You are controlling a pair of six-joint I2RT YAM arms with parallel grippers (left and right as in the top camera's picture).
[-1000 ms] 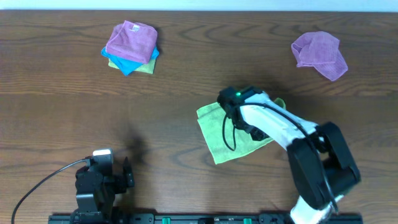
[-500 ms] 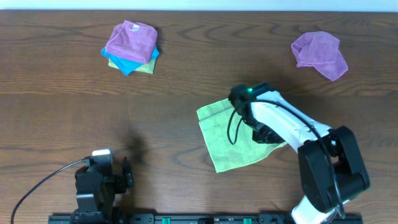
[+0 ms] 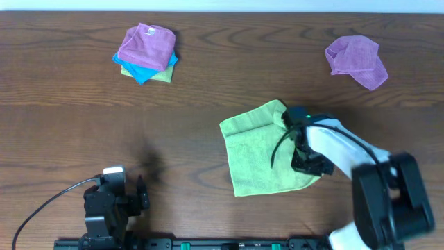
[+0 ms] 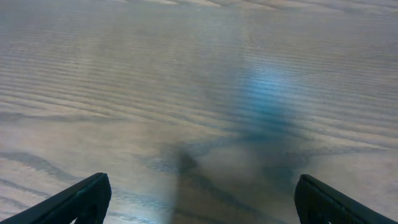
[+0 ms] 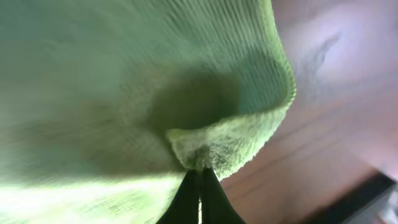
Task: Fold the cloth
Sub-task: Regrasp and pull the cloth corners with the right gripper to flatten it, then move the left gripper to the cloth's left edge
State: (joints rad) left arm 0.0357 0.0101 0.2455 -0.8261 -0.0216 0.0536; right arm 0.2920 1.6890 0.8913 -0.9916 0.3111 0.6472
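Note:
A light green cloth (image 3: 253,149) lies mostly flat on the wooden table, right of centre. My right gripper (image 3: 312,167) is at its front right corner, shut on a bunched bit of the edge. The right wrist view shows the closed fingers (image 5: 200,177) pinching a fold of the green cloth (image 5: 124,74), with bare wood to the right. My left gripper (image 3: 142,194) rests near the front left edge, far from the cloth. In the left wrist view its fingers (image 4: 199,196) are wide open and empty over bare wood.
A stack of folded cloths (image 3: 146,52), purple on blue on yellow-green, sits at the back left. A crumpled purple cloth (image 3: 357,59) lies at the back right. A black cable (image 3: 48,201) loops by the left arm's base.
My right gripper has moved toward the front edge with the cloth's edge in it. The cloth has spread out wider and flatter. The left arm has not moved.

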